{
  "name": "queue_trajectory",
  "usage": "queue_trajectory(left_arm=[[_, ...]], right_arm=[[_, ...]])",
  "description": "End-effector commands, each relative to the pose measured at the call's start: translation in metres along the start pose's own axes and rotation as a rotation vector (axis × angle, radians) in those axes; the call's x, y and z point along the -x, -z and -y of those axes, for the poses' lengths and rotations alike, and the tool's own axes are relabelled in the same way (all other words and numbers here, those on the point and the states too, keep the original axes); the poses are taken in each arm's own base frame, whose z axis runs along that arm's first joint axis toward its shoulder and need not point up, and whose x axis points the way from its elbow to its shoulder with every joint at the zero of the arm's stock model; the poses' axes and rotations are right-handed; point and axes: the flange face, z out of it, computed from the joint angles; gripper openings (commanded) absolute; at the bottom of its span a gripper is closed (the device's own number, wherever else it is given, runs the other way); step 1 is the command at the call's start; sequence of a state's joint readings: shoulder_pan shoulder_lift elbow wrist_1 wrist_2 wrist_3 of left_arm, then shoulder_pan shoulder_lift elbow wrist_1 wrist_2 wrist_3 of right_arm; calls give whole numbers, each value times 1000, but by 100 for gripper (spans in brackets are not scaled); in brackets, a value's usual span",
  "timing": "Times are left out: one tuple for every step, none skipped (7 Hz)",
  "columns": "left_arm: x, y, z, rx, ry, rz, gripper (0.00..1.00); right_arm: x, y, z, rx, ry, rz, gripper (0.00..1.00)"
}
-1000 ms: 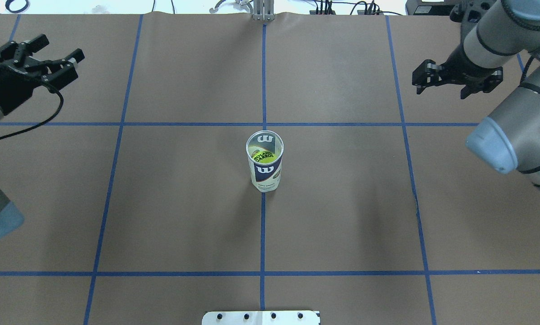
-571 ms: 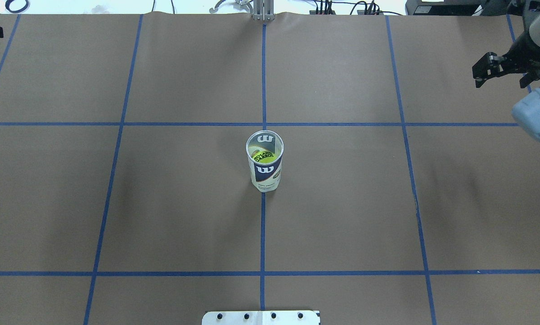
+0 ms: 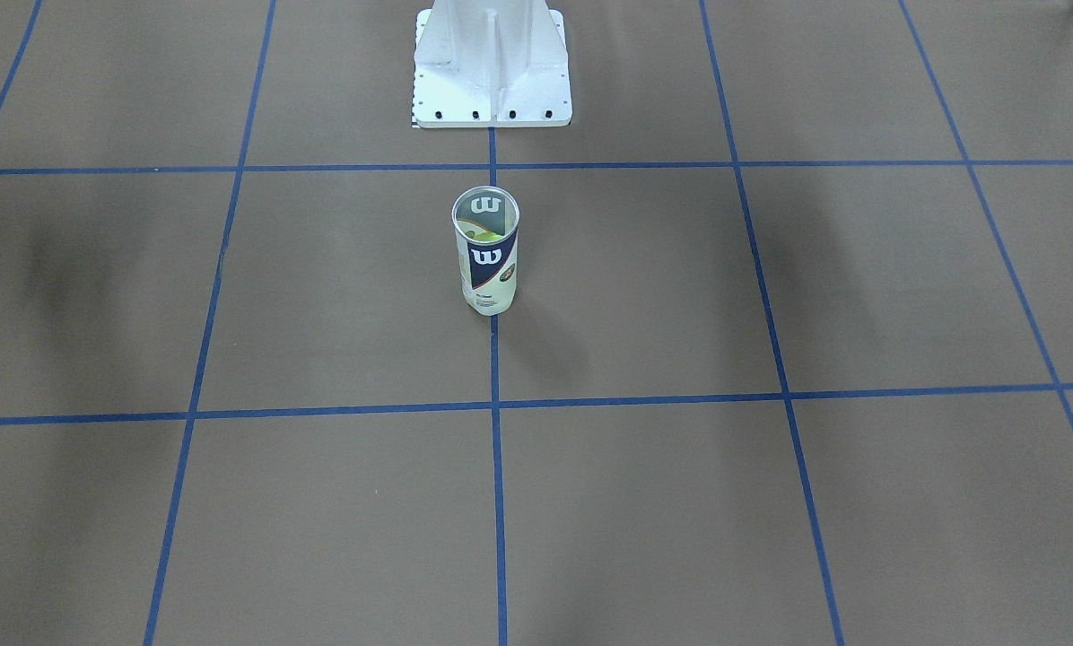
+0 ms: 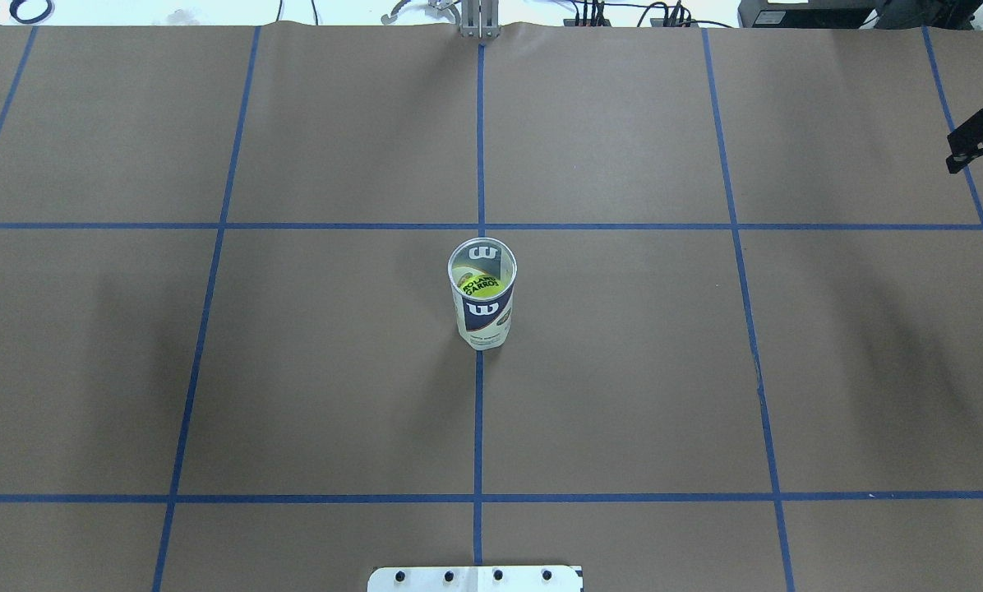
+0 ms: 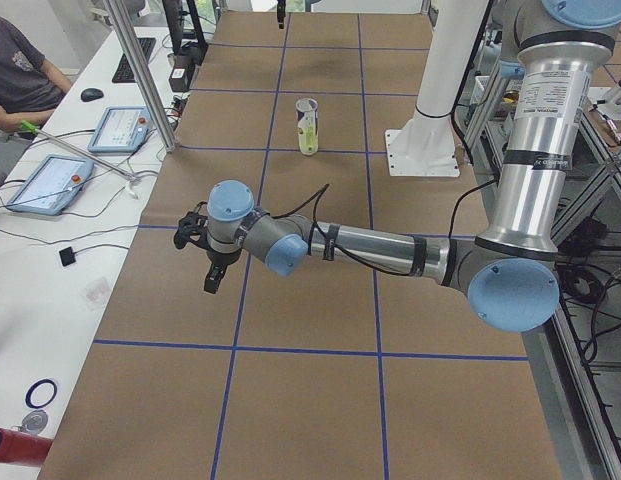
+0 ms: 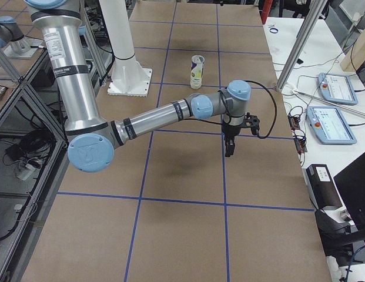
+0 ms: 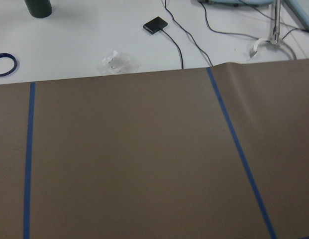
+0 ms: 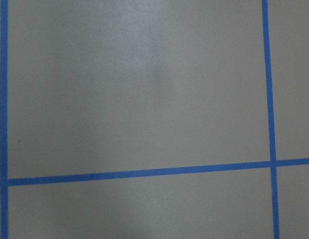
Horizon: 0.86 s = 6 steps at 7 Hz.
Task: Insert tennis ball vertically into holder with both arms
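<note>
The holder (image 4: 482,316) stands upright at the middle of the table, on the centre tape line; it is a clear tube with a navy and white "W" label. It also shows in the front-facing view (image 3: 485,269) and both side views (image 5: 307,125) (image 6: 197,71). A yellow tennis ball (image 4: 481,285) sits inside it. My right gripper (image 6: 235,136) is far off near the table's right end, empty, its jaws spread; only one finger (image 4: 980,140) shows overhead. My left gripper (image 5: 205,252) hangs over the table's left end, open and empty. Both wrist views show bare table, the left one also the desk beyond it.
The white metal base (image 4: 475,578) (image 3: 492,72) stands at the robot's side of the table. Blue tape lines grid the brown table cover. Desks with tablets (image 5: 50,180) (image 6: 332,124) and cables border the far side; a seated person (image 5: 20,75) is there.
Both arms have swung outward from the holder. The left gripper has left the overhead view; the right gripper has slid to its right edge. The holder and ball have not moved.
</note>
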State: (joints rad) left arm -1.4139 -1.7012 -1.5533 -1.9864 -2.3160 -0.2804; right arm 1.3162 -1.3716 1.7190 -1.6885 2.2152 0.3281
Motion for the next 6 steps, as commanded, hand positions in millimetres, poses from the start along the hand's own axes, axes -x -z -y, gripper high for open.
queue_trajectory(left_arm=[[6, -11, -4, 79, 54, -23, 99], [4, -8, -1, 85, 64, -22, 99], [-3, -5, 9, 102, 82, -32, 99], [-11, 0, 25, 128, 113, -23, 99], [-11, 2, 25, 138, 121, -19, 99], [-12, 9, 15, 126, 104, -19, 99]], right_arm=[[-43, 4, -19, 26, 41, 98, 100], [-69, -1, -33, 32, 83, 104, 100], [-82, -3, -42, 36, 113, 108, 100], [-89, -5, -47, 41, 99, 125, 100], [-95, -8, -53, 48, 88, 139, 100], [-96, -9, -55, 50, 91, 139, 100]])
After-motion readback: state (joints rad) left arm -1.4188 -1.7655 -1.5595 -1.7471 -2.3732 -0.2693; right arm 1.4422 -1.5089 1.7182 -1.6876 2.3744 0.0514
